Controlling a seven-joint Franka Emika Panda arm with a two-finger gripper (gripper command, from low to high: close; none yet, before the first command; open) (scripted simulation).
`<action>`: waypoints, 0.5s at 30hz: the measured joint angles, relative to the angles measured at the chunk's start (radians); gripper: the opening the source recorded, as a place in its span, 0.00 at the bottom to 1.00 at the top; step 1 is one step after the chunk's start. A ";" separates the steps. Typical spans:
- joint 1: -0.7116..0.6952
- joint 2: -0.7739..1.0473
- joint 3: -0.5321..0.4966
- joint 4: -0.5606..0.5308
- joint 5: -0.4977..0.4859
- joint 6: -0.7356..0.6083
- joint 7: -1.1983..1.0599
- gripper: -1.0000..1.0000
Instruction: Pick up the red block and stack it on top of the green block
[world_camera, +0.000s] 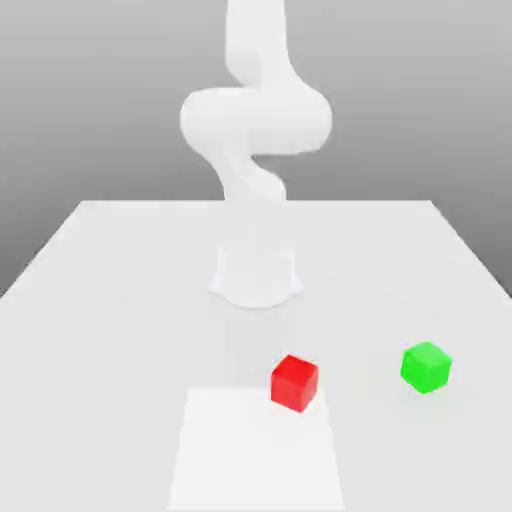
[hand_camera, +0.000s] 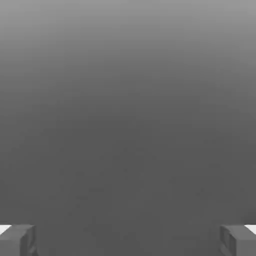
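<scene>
- Fingers (hand_camera: 128, 240): spread wide, nothing between them. In the hand view one fingertip sits at each lower corner with a plain grey field between.
- Arm (world_camera: 255, 120): white, rises from its base (world_camera: 255, 277) at the middle of the counter (world_camera: 100, 300), well behind both blocks.
- Red block (world_camera: 294, 381): on the counter in front of the base, slightly toward the exterior view's right, touching the far right corner of a paler square patch (world_camera: 255, 450). Sits flat, rotated a bit so one vertical edge faces the camera.
- Green block (world_camera: 426, 366): further to the exterior view's right, well apart from the red one, flat on the counter, about the same size.
- Handling, my read: the red block looks rigid, light, matte, so not slippery or fragile. Come straight down and pinch two opposite side faces, with the wrist turned to match its rotation.
- Stack not started. Small top face on green, so centre it before letting go.
</scene>
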 joint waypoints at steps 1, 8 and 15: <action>0.016 0.029 -0.009 -0.033 -0.003 0.024 -0.038 0.50; 0.122 0.223 -0.069 -0.259 -0.026 0.189 -0.298 0.50; 0.225 0.446 -0.121 -0.507 -0.047 0.370 -0.596 0.50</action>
